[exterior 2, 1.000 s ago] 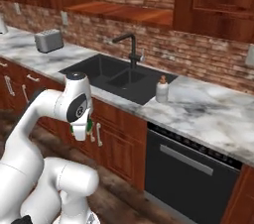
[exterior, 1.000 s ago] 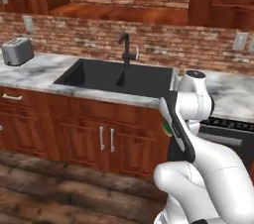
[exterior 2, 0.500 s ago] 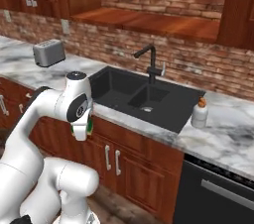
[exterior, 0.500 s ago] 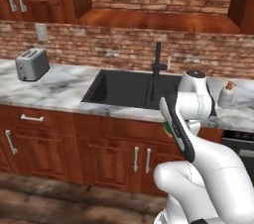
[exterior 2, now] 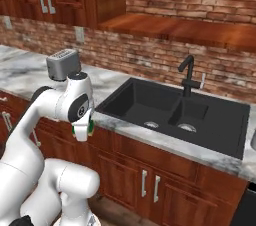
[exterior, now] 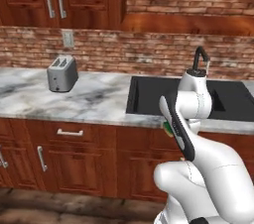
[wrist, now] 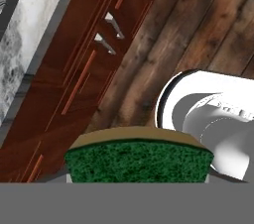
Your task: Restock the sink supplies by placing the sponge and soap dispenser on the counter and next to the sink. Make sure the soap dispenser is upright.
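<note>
Sponge, the small flat yellow block with a green scrub layer point(exterior: 167, 128), reads in the left base view as a sliver of green and yellow tucked under the white arm's wrist, level with the front edge of the white-grey veined marble counter point(exterior: 94, 100), out in front of the reddish wood cabinets and not over the stone. Wide matte-black rectangular sink point(exterior: 149, 94) sits just behind the arm, tall black angular faucet point(exterior: 200, 55) at its back edge, silver two-slot toaster point(exterior: 62, 73) well off to the left on open marble. Right base view: two-finger gripper point(exterior 2: 83, 131) hangs below the arm's elbow pointing at the floor, the sponge a green band with yellow ends pinched between the jaws; it sits near the sink's left rim but lower than and in front of the counter lip. Hand view: the sponge's green face and tan top edge fill the bottom centre, spanning the gap where the tips would be, so I read the jaws as clamped across its width; behind it, cabinet fronts with silver bar handles point(wrist: 110, 31) and dark wood plank floor point(wrist: 198, 25). Step in hand looks like carrying the sponge toward its spot. Next move calls for raising the wrist above counter height, reaching over the marble strip left of the basin, lowering flat, then releasing. Soap dispenser: cannot place it here.
</note>
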Motion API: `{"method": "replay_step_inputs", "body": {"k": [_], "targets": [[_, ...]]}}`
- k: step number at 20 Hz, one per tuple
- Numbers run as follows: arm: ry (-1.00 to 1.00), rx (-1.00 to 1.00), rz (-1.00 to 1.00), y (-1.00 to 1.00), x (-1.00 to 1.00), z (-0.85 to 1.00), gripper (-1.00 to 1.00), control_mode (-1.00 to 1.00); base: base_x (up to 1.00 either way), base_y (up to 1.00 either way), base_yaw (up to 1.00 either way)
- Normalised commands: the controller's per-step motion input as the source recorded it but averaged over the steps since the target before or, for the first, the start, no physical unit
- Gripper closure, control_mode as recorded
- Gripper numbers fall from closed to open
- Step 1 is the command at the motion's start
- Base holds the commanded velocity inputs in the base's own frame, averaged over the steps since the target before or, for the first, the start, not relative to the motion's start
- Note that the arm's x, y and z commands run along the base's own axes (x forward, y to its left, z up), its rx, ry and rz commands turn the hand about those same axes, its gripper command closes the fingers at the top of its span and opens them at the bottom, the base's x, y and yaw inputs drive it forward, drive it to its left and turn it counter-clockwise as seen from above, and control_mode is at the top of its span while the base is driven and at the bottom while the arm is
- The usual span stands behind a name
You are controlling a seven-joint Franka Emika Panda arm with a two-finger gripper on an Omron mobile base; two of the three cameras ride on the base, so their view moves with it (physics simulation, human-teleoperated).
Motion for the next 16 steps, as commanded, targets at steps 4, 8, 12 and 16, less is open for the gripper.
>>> {"method": "replay_step_inputs", "body": {"k": [4,8,12,16], "targets": [[0.0,0.0,0.0,0.0,0.0,0.0,1.0,1.0,0.64,1.0,-0.2],[0.0,0.0,0.0,0.0,0.0,0.0,1.0,1.0,0.58,0.9,-0.2],[0.0,0.0,0.0,0.0,0.0,0.0,1.0,1.0,0.63,0.48,-0.15],[0.07,0.0,-0.03,-0.18,0.34,0.0,1.0,-1.0,0.36,-0.03,-0.05]]}}
